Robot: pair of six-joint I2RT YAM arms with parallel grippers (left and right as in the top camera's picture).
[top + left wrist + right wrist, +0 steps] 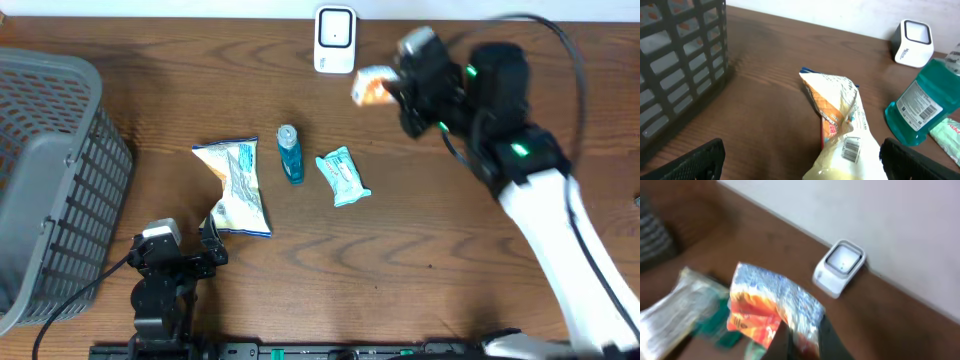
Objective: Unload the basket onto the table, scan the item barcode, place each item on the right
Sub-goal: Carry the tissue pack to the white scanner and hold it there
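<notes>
Wood table (400,250) fills the overhead view. The grey basket (100,190) sits at its left edge and we see nothing in it.

The right arm (540,200) reaches in from the lower right toward the far edge. The left arm is parked at the near edge.

A white-and-yellow chip bag (240,185) lies flat mid-table. Its barcode faces up in the left wrist view. Beside it to the right is a blue bottle (290,155) standing upright, then a teal packet (343,176). None of the three touch.

The white scanner (334,38) stands at the far edge against the wall.

The task item, we judge, is the small orange-and-silver snack packet (368,88). It is up off the table, just right of the scanner and not touching it.

The right gripper (395,92) is pinched nearly closed on that packet. In the right wrist view the dark fingers clamp its lower edge.

The left gripper (187,246) has its jaws spread wide and holds nothing. It points at the near end of the chip bag.

Progress: pick-up done, and the item has been carried close to the scanner. Left to do is putting the barcode in front of the scanner window. We can't see a barcode on the held packet, which is blurred. We also can't tell which face is turned to the scanner, or whether a read has happened.
</notes>
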